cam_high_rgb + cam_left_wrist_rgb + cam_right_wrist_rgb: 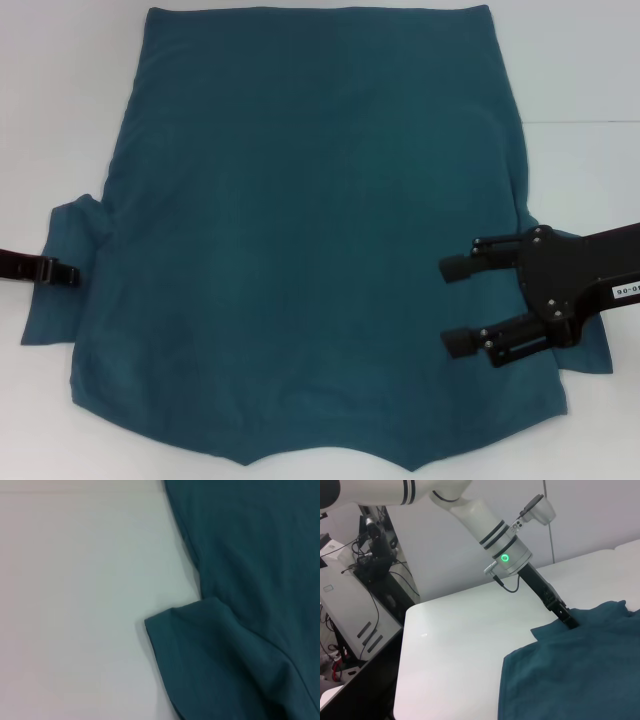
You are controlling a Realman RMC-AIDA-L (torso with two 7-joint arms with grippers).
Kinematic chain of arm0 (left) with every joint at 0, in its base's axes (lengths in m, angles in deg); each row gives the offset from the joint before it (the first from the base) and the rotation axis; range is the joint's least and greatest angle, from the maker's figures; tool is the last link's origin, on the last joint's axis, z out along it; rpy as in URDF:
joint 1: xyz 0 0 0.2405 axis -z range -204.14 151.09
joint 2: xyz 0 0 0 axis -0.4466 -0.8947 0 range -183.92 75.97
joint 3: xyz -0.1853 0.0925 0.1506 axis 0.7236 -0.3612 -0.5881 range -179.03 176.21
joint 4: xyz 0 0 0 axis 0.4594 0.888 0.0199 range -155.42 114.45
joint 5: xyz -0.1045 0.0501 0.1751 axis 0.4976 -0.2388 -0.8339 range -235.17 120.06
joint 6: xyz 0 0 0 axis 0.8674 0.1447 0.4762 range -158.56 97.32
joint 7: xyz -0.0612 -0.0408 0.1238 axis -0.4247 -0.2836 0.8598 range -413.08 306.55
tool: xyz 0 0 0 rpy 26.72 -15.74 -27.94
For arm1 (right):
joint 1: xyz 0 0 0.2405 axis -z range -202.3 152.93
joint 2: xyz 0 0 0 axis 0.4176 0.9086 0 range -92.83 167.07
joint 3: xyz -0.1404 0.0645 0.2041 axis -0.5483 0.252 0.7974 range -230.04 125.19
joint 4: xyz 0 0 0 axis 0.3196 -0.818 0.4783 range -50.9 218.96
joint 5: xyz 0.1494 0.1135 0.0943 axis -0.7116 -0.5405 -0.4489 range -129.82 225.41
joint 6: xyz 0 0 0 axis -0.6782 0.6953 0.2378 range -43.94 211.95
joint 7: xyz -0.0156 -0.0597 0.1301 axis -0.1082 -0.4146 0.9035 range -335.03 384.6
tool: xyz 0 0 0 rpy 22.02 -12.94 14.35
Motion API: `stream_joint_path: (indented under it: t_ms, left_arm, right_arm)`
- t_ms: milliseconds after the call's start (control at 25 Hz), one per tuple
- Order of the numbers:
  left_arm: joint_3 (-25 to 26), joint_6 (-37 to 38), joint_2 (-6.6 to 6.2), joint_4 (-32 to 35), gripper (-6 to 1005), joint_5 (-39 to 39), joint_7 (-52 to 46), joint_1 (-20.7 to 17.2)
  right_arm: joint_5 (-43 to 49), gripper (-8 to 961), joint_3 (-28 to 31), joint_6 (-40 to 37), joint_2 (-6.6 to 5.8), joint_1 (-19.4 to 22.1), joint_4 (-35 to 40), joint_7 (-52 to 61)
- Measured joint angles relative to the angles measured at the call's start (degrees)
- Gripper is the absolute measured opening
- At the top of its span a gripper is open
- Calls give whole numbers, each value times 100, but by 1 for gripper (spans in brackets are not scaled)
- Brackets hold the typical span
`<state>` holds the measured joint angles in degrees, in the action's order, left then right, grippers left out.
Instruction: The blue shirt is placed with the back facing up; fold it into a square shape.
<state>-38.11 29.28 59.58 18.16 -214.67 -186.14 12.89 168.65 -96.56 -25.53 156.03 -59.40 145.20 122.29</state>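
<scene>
The blue shirt (320, 230) lies spread flat on the white table (60, 100), plain back up, hem at the far side and neck cut-out at the near edge. My left gripper (60, 272) is at the outer edge of the shirt's left sleeve (65, 310), touching it. The right wrist view shows that gripper (568, 620) meeting the cloth (580, 675). The left wrist view shows the sleeve (200, 650) lying on the table. My right gripper (458, 305) is open and empty, over the shirt's right side near the right sleeve.
The table's corner and edge (402, 645) show in the right wrist view, with a stand of equipment and cables (370, 565) beyond it. White table surface (590, 60) borders the shirt on both sides.
</scene>
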Motion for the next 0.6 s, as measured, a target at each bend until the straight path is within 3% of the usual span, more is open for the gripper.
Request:
stream_joint_path:
  t_ms: [440, 600]
  left_arm:
    - [23, 35, 22, 23, 185, 62, 175, -2]
    - [30, 133, 21, 97, 104, 147, 241, 7]
  right_arm:
    - [-10, 942, 14, 11, 0, -5, 0, -4]
    - [-10, 942, 26, 12, 0, 3, 0, -4]
